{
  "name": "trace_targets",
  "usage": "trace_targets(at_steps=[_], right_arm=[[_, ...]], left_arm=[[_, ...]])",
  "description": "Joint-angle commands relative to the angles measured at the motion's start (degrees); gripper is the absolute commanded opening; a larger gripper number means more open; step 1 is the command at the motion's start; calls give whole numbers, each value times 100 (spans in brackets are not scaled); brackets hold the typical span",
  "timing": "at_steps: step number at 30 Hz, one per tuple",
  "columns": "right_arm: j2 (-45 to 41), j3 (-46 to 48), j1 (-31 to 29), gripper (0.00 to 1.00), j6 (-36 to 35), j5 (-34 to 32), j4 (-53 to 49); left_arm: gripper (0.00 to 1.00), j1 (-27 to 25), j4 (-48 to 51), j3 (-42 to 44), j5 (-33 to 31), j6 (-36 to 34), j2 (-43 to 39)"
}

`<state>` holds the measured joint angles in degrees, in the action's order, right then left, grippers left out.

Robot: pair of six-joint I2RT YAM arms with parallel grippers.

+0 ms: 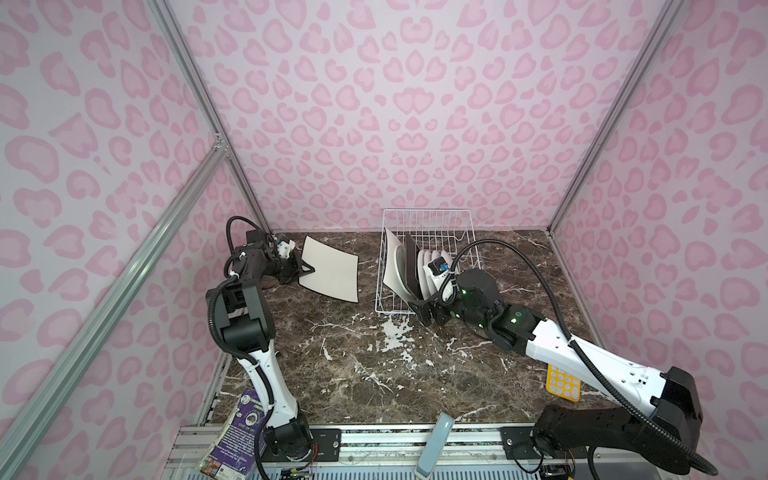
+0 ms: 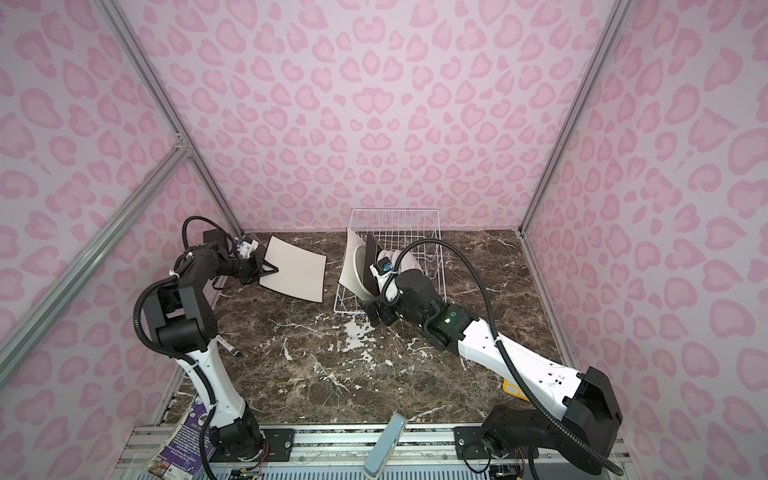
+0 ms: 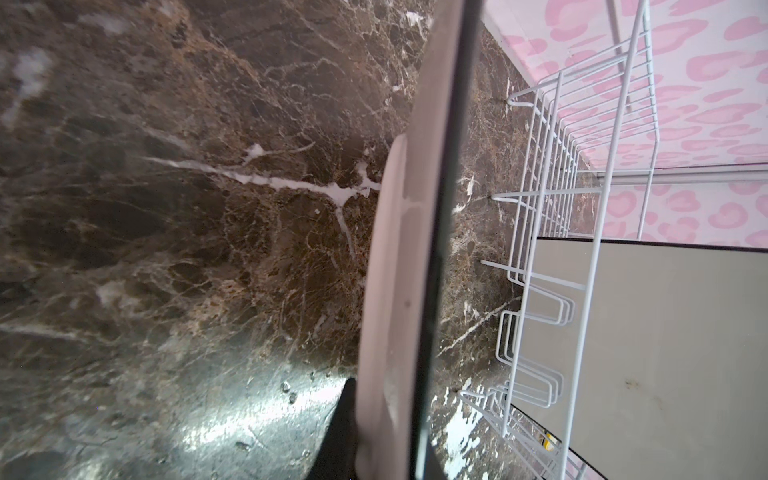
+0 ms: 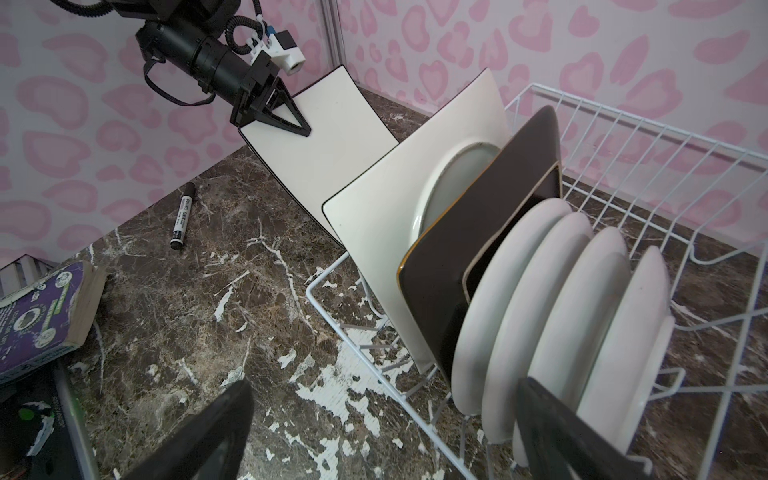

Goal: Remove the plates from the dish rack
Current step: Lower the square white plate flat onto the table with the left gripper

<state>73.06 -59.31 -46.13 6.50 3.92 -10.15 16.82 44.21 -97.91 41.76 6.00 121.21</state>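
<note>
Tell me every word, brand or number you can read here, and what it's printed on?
Nothing here reads cleanly.
Marker pen: white label with dark print, too small to read.
Purple book: cover lettering, too blurred to read.
Yellow keypad: key markings too small to read.
Plates: no writing on the sides that show.

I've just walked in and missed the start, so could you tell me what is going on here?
The left gripper is shut on a cream square plate, held over the table left of the dish rack. The right gripper stands open at the rack's near end, beside four round white plates in it.
</note>
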Motion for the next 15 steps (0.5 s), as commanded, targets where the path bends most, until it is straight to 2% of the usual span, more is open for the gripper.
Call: trace_targets(at_steps=[1, 9, 15], right_arm=[[25, 9, -19, 99, 35, -94, 137], [7, 66, -45, 99, 215, -222, 410], [86, 70, -54, 99, 247, -194, 331]], left_arm=[[4, -3, 388, -211, -614, -319, 179], [4, 15, 1079, -590, -1417, -802, 470], [12, 23, 1215, -684, -1862, -899, 569]])
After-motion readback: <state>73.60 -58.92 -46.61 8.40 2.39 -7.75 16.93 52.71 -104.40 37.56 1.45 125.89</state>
